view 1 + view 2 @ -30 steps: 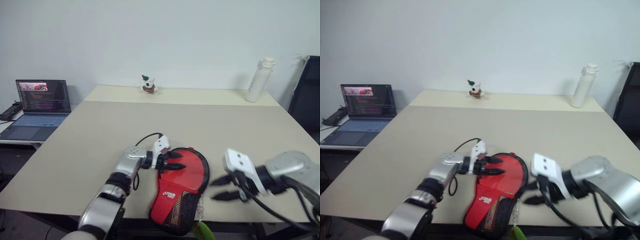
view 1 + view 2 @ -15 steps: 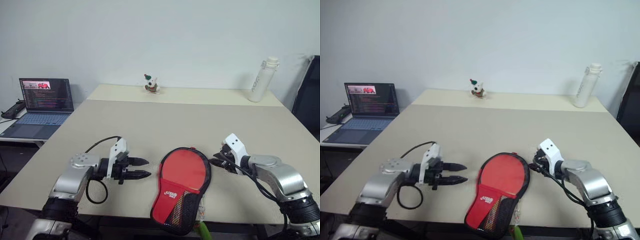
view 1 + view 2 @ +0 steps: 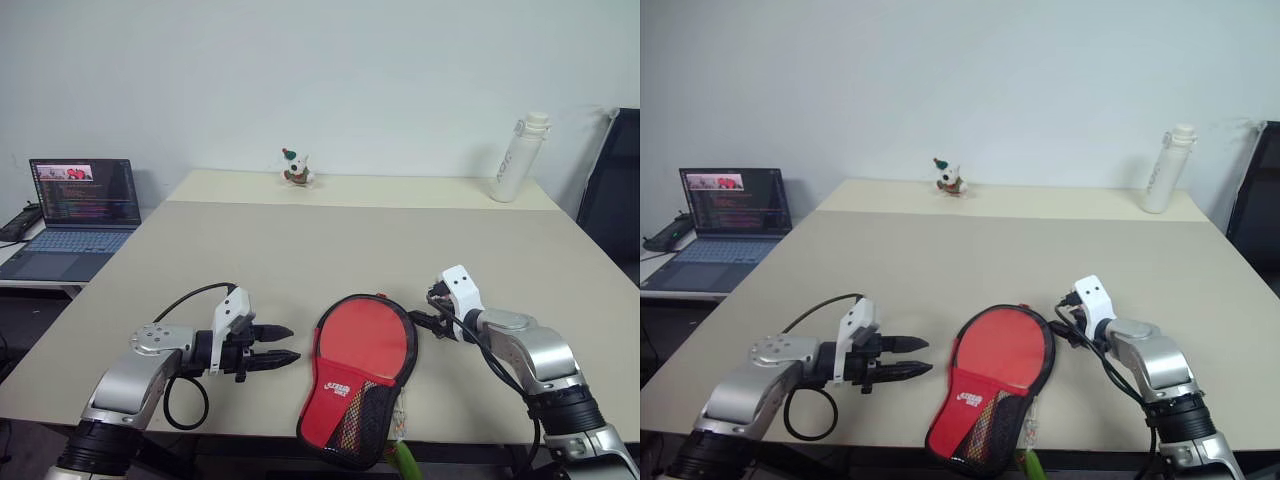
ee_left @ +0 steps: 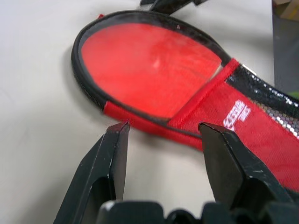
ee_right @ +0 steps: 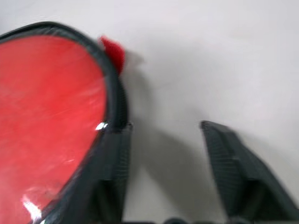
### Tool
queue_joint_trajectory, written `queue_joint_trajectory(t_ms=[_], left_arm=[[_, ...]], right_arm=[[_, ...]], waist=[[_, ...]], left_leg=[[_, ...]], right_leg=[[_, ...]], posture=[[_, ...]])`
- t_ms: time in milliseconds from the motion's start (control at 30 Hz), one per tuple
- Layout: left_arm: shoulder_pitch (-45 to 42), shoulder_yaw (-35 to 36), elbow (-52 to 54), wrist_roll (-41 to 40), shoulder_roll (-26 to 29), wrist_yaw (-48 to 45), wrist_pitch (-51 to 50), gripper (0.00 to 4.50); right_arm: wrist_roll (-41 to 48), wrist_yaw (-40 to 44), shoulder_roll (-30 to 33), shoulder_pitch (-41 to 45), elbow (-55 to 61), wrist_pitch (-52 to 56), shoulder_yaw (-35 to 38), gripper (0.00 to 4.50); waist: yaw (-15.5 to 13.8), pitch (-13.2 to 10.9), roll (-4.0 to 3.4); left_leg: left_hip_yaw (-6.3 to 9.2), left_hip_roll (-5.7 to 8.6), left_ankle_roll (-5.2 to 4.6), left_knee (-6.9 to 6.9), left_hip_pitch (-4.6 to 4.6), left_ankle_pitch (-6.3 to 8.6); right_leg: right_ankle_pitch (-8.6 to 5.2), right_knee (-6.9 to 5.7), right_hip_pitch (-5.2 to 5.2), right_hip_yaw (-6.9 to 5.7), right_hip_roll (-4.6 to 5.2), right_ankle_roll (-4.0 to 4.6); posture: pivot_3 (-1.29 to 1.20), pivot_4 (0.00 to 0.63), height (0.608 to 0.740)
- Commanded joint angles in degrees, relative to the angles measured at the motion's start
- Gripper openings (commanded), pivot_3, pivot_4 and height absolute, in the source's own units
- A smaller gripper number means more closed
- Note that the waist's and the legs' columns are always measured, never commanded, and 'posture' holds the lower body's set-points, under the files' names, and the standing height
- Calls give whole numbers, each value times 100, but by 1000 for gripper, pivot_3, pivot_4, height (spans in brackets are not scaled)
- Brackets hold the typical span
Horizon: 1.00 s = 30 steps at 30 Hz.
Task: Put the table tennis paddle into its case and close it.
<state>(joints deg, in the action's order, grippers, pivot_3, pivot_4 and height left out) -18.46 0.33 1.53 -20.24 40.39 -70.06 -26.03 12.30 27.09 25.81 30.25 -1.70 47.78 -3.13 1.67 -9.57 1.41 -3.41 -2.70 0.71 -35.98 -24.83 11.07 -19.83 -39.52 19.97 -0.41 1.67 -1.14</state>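
case (image 3: 358, 375): on bench (image 3: 300, 250), between both tools, paddle (image 4: 149, 65) inside
left tool (image 3: 282, 345): spread, empty, just beside case edge
right tool (image 5: 166, 163): spread, one finger touching case rim
tip: pin case with left, find zip pull
writing: white logo, unreadable

Your paddle's handle is lying hidden inside the case (image 3: 355, 385), leaving just its red face (image 3: 363, 338) showing. The green charm (image 3: 405, 462) is hanging off the table (image 3: 300, 250) edge, cropped by the frame.
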Motion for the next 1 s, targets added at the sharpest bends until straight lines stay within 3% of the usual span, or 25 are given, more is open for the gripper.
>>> queue_joint_trajectory(t_ms=[33,300,667,767,1000], left_arm=[[-17,87,176,-126,77,49,45,2582],[9,27,194,-134,66,57,57,2582],[20,-2,216,-113,74,55,69,2582],[32,-13,235,-97,69,75,76,2582],[56,-10,268,-79,56,134,86,2582]], right_arm=[[58,-181,-15,241,60,-109,415,3262],[973,7,-426,-11,702,1201,647,3262],[600,-431,-643,-301,755,981,163,3262],[658,-511,-770,-236,710,1041,186,2642],[817,-452,-969,204,305,1244,311,465]], waist=[[0,0,0],[1,0,0],[2,0,0],[8,0,0],[34,1,1]], left_leg=[[-1,0,0,0,0,0],[-2,-4,0,5,-1,0],[-3,-2,0,5,-2,0],[-2,-3,0,4,-1,0],[-2,-4,0,3,2,0]], right_leg=[[0,0,0,1,0,0],[-1,-2,4,2,-2,2],[-1,-3,7,3,-1,1],[-1,-5,7,3,-1,1],[-1,-14,9,6,-2,2]], posture=[[0,150,740],[0,150,740],[0,150,740],[0,150,740],[0,150,740]])
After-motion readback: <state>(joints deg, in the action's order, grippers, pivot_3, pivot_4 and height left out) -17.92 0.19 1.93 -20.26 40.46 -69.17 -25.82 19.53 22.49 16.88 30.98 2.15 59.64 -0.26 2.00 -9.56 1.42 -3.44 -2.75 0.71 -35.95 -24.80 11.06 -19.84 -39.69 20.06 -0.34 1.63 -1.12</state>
